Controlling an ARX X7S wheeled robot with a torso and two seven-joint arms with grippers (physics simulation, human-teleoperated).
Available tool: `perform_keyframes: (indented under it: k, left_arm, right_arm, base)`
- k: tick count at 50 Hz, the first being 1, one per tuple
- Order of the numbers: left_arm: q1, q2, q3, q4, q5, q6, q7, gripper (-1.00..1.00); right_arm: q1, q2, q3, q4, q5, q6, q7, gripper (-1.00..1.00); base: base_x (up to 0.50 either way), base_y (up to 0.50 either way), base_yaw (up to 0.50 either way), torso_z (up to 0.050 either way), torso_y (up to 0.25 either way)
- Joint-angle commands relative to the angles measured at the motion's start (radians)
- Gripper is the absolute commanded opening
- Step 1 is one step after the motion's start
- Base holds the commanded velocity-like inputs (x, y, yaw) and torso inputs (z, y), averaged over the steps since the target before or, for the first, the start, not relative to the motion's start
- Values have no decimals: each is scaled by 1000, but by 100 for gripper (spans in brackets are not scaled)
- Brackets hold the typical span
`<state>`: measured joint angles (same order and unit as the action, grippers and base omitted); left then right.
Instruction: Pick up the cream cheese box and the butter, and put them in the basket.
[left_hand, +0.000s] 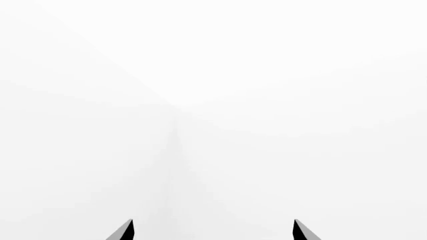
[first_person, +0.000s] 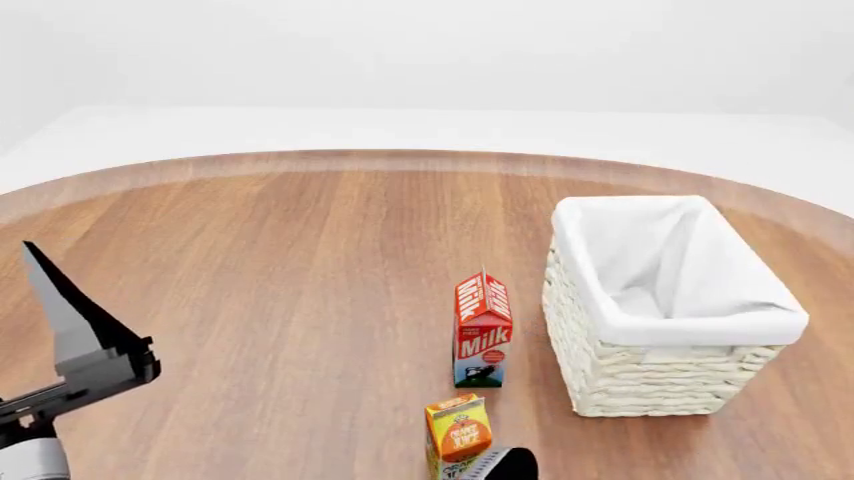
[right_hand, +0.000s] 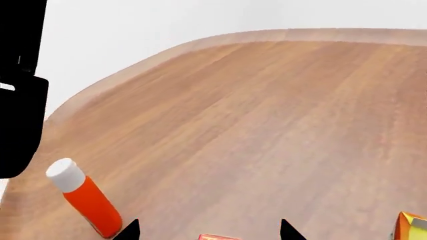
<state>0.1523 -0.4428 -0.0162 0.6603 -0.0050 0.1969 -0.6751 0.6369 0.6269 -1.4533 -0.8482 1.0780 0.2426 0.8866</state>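
The white woven wicker basket with its cloth liner is standing on the round wooden counter, and nothing is being seen inside it, so both placings are judged as still left. The small blue-and-white cream cheese box is not being shown in any view. A red-orange edge, possibly the butter, is lying just below the right gripper, whose jaws are spread apart and empty. The left gripper is also released, facing only white background.

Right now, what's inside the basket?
The basket shows only its white cloth liner in the head view; neither box is visible inside. The near wall hides the part of the floor just behind it, so something flat there can't be ruled out.
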Motion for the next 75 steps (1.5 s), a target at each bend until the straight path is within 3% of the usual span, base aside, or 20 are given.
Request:
perform_keyframes:
  k: [1, 34, 52, 59, 68, 75]
  left_arm:
    - [17, 8, -59, 15, -6, 8, 16, 100]
    - [31, -18, -129, 45, -34, -7, 2, 100]
    - [30, -20, -129, 34, -34, -1, 1, 100]
    - [32, -20, -126, 34, -31, 1, 2, 100]
    - [33, -21, -125, 36, -30, 0, 1, 100]
    - [30, -21, -120, 39, -27, -3, 2, 100]
  right_arm:
    - [-43, -69, 25, 76, -49, -38, -21, 100]
    - [-220, -216, 47, 406, 91, -172, -129, 100]
    - [-250, -251, 54, 478, 75, -191, -112, 100]
    - [-234, -242, 40, 467, 6, -164, -48, 100]
    - [-238, -267, 17, 570, 24, -138, -103, 100]
    - [-228, -255, -6, 520, 33, -88, -57, 100]
  base:
    - [0, 0, 0, 0, 0]
    - [0, 0, 0, 0, 0]
    - [0, 0, 0, 0, 0]
    - [0, 0, 0, 0, 0]
    - [0, 0, 0, 0, 0]
    - [0, 0, 0, 0, 0]
